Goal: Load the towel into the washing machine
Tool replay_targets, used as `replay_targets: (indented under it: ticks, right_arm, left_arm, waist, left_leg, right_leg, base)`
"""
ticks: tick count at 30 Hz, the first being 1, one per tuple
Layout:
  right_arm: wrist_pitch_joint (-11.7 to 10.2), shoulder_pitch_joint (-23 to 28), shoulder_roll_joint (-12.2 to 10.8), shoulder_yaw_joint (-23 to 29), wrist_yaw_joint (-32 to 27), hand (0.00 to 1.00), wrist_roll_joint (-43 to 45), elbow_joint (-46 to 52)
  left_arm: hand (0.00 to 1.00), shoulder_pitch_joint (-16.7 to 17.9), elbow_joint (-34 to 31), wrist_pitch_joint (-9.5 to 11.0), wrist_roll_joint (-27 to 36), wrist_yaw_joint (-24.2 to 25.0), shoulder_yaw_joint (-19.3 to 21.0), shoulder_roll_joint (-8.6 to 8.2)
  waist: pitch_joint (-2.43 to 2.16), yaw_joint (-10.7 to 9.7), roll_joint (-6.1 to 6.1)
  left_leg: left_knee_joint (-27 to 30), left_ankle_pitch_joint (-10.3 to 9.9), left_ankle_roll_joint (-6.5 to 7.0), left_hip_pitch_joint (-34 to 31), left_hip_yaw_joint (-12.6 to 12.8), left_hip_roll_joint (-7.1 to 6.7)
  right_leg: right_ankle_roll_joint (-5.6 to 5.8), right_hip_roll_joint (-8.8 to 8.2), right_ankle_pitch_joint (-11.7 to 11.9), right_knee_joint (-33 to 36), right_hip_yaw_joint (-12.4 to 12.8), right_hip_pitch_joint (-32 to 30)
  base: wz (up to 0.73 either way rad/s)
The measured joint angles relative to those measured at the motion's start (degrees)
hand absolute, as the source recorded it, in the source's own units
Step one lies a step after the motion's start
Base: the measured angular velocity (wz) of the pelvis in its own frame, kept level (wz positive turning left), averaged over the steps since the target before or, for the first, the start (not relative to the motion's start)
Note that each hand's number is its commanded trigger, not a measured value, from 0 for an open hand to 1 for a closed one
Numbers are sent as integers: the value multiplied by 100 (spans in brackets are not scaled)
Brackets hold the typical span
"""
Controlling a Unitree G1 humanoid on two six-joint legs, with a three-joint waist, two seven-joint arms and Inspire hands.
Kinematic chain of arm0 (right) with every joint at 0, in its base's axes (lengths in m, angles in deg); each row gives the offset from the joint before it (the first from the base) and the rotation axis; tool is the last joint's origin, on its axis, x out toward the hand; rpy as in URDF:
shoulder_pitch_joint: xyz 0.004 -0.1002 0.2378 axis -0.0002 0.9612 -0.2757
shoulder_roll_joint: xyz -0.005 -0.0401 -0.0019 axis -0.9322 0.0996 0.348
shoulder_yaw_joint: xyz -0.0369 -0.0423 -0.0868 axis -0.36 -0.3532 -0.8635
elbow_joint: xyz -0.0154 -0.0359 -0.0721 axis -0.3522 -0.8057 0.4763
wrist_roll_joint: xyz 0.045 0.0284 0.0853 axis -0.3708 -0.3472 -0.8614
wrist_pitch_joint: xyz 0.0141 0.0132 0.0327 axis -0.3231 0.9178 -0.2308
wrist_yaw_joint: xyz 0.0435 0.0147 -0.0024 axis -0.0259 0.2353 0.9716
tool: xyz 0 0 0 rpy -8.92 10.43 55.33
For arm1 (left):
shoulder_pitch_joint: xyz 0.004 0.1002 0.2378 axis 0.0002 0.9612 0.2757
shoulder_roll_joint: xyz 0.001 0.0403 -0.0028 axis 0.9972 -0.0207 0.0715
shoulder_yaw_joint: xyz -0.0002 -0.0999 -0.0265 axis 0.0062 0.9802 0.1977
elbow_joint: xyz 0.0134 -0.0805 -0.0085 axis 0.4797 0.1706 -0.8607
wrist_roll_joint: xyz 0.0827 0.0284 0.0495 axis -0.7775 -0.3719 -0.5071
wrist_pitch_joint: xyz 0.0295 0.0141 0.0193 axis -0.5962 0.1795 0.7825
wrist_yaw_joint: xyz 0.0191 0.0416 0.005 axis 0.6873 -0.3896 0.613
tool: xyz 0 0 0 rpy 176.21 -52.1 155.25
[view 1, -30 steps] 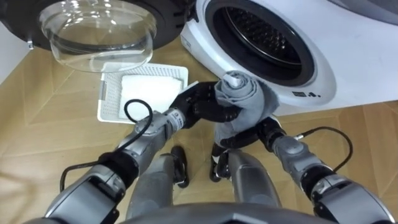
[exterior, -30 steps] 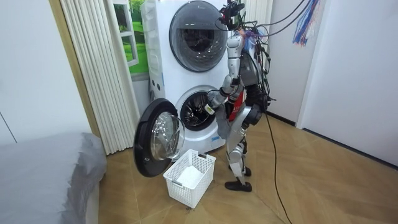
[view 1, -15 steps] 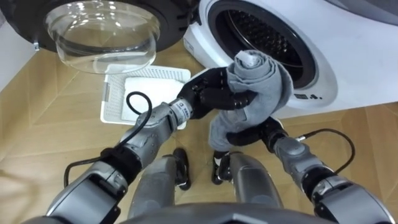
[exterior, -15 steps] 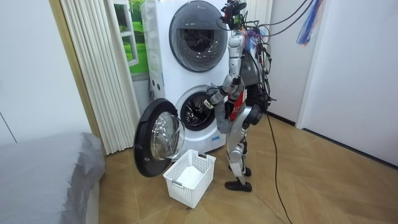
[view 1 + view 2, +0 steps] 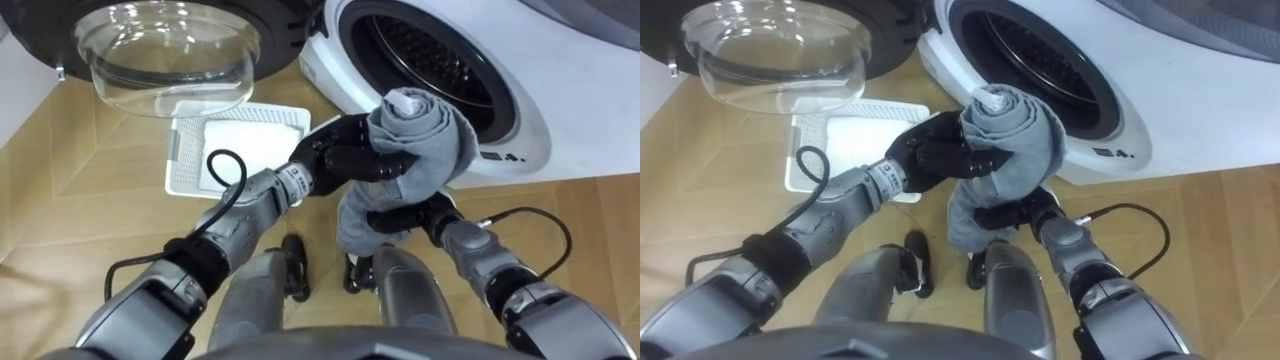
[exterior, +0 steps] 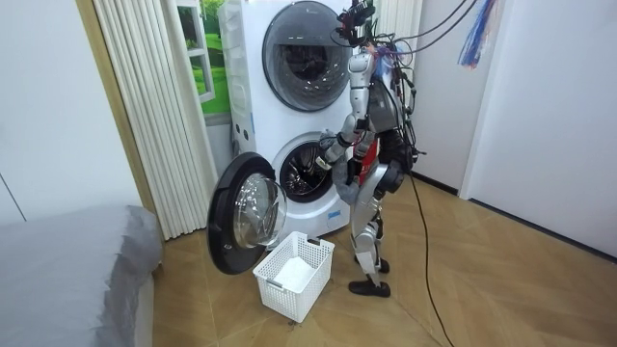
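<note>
Raised towel [image 5: 425, 130] nearer washing machine [image 5: 525, 115] mouth, clasped in curled left hand [image 5: 350, 160] and pinched below by right hand [image 5: 395, 218]; judged mid-delivery, likely needing forward push into drum [image 5: 425, 50].

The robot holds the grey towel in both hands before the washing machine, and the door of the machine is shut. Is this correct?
Not quite: the door is open, swung aside to the robot's left, as the left eye view shows. The rest holds: the left hand and right hand both grip the grey towel before the washing machine.
</note>
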Motion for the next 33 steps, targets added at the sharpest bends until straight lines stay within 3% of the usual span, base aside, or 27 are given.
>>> replay_targets:
  ticks: [6, 9, 14, 18, 23, 33]
  right_arm:
    - [47, 58, 34, 7, 3, 100, 25, -9]
    - [71, 152, 28, 2, 5, 100, 8, -61]
    - [130, 210, 36, 14, 99, 100, 22, -54]
    - [200, 204, 137, 13, 219, 100, 1, -78]
    - [304, 23, 165, 11, 497, 100, -12, -282]
    - [649, -359, 268, 128, 1029, 100, 142, -702]
  left_arm:
    - [0, 58, -1, 28, 166, 121, 84, 7]
    - [0, 165, 0, 50, 237, 151, 196, 4]
    - [0, 373, 60, 153, 215, 66, 533, 209]
    - [0, 673, 64, 159, -14, -206, 912, 301]
    - [0, 823, 62, 165, -16, -470, 1262, 360]
    - [0, 837, 31, 158, -176, -806, 1570, 279]
  waist:
    - [2, 37, 46]
    - [5, 173, 40]
    - [14, 304, 25]
    - [35, 567, -9]
    - [50, 655, -31]
    - [64, 840, -54]
  left_leg:
    - [-88, 7, -10, 23, 25, -4]
    - [-175, 18, -22, 118, 96, -13]
    - [-192, 26, -35, 114, 125, -15]
    - [-252, 42, -36, 98, 148, -27]
    - [-216, 46, -41, 36, 80, -32]
    - [-216, 65, -23, -35, -48, -110]
  right_leg:
    - [-8, 0, -6, 6, 22, -8]
    - [-8, 4, -6, -6, 100, 14]
    - [-17, 2, -15, 3, 131, -24]
    - [-14, -7, -21, 10, 146, -66]
    - [-14, -15, -20, -9, 53, -62]
    - [-1, -111, -63, 45, -111, -88]
  base:
    - [-1]
    - [-11]
    - [-3]
    - [-3]
    - [8]
    - [8]
